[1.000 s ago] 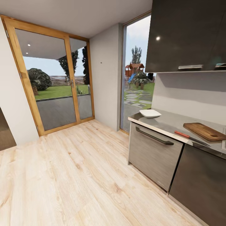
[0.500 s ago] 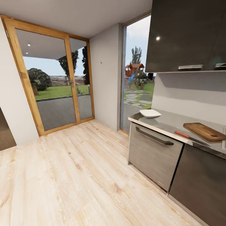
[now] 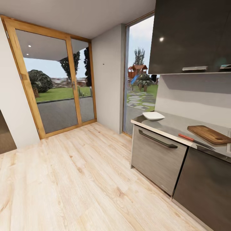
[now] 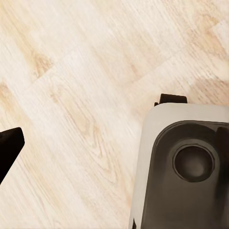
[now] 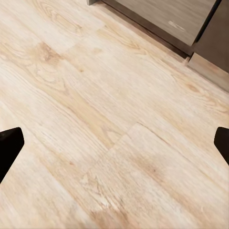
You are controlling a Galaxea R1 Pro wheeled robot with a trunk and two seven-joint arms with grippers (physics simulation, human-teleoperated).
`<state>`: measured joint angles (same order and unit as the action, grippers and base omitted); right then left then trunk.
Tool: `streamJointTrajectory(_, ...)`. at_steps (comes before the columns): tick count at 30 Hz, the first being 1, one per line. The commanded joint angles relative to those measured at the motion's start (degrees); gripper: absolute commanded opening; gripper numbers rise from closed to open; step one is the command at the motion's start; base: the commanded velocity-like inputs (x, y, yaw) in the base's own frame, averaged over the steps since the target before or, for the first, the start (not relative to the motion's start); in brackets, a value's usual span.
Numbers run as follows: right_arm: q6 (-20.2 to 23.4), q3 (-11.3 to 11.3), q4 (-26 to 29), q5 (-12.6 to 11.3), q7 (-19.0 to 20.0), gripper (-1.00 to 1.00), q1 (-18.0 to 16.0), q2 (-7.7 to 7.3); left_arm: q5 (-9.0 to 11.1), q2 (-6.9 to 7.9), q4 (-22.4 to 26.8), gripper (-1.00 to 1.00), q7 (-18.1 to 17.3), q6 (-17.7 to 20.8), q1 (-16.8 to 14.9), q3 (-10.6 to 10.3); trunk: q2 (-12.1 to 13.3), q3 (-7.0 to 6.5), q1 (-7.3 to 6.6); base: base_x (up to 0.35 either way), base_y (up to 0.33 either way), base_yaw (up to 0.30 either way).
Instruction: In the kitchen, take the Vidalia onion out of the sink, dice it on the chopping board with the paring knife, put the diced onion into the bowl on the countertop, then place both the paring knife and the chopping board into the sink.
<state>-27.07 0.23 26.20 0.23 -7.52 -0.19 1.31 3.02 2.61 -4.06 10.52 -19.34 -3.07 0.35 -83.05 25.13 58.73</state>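
**A:** State of the grippers?

**B:** Right gripper (image 5: 115,142): fingers spread wide, holding nothing, pointed at the plank floor (image 5: 95,95). Left gripper (image 4: 114,145): one dark fingertip (image 4: 8,143) is visible over the floor beside the robot's own base (image 4: 191,167). I cannot tell whether that gripper is open or closed.

**A:** Where are the task items?

**B:** Working near to far from the head view:
- The cabinet front with the bar handle (image 3: 157,138) is at about 1 o'clock.
- The countertop (image 3: 173,126) runs above it.
- The paring knife (image 3: 192,139) lies along the front edge.
- The chopping board (image 3: 208,133) is just behind the knife.
- The bowl (image 3: 153,115) sits farther along, at about 1 o'clock, well apart from both.
- The pale edge at the far right may be the sink, but too little of it shows to confirm.

**A:** What is the step in hand?

**B:** My judgement is that the robot is standing still, and nothing has been picked up yet.
- Rotate the base to the right before advancing.
- Stop short of the cabinet front.
- Raise the arms above counter height before closing in, so a finger cannot sweep the knife off the edge.
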Motion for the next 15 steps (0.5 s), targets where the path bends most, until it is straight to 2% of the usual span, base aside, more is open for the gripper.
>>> streamJointTrajectory(1, -0.1, 0.0, 0.0, 0.0, -0.2, 1.00, 0.0, 0.01, 0.3, 0.00, -0.2, 1.00, 0.0, -0.4, -0.1, 0.0, 0.0, 0.06, 0.00, 0.000, 0.000, 0.000)
streamJointTrajectory(15, -0.1, 0.0, -0.1, 0.0, -0.2, 1.00, 0.0, 0.01, 0.3, 0.01, -0.2, 1.00, -0.1, -0.4, -0.1, 0.0, 0.0, 0.06, 0.00, 0.000, 0.000, 0.000)
